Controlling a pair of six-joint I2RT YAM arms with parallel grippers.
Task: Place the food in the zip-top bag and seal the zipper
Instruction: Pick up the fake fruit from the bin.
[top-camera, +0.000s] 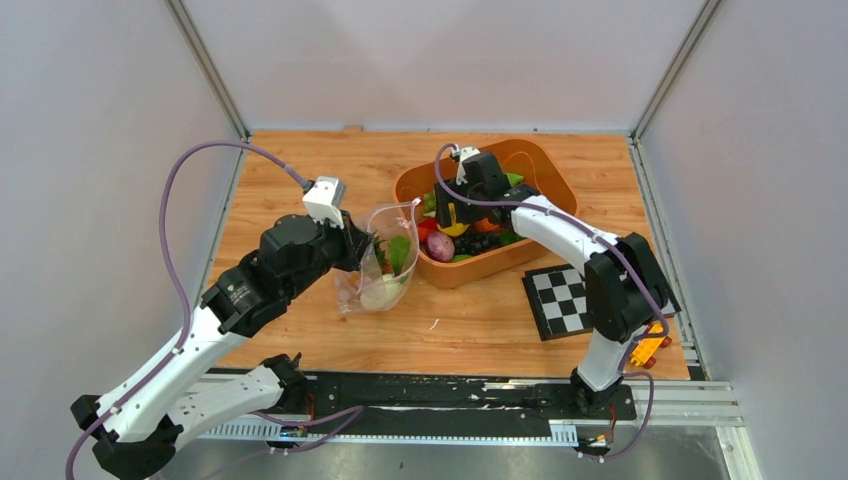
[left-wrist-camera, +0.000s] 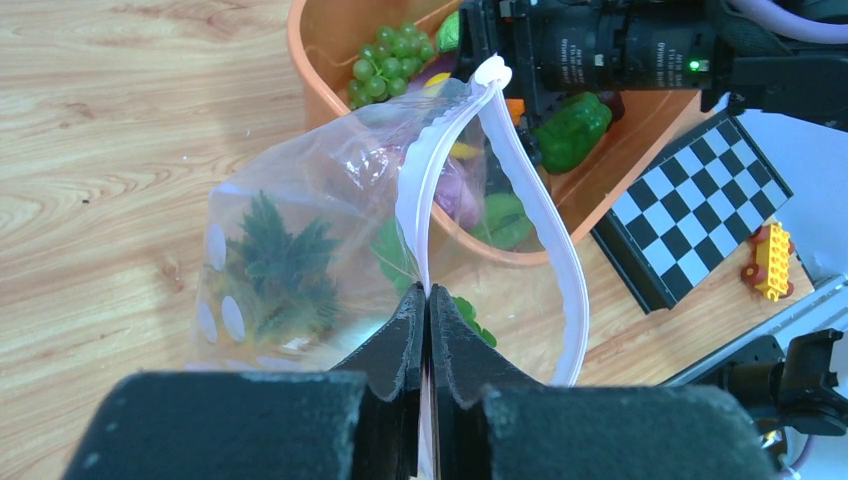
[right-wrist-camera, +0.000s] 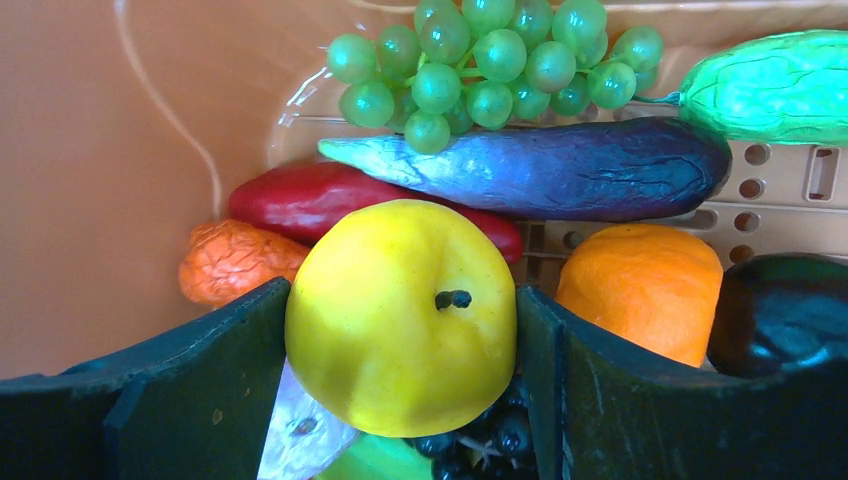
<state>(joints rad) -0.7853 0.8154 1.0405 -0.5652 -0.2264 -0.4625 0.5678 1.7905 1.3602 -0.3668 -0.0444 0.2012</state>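
Note:
The clear dotted zip-top bag stands open on the table left of the orange tub. It holds a white radish and green leafy pieces. My left gripper is shut on the near mouth edge, pinching the pinkish zipper, which loops open to the right. My right gripper is down in the tub, shut on a yellow apple, a finger pressed on each side. Around it lie green grapes, a purple eggplant, an orange and dark grapes.
The orange tub sits at the back centre-right, its near wall touching the bag. A black-and-white checkerboard lies right of the bag. Yellow-red toy blocks sit at the table's right front by the right arm's base.

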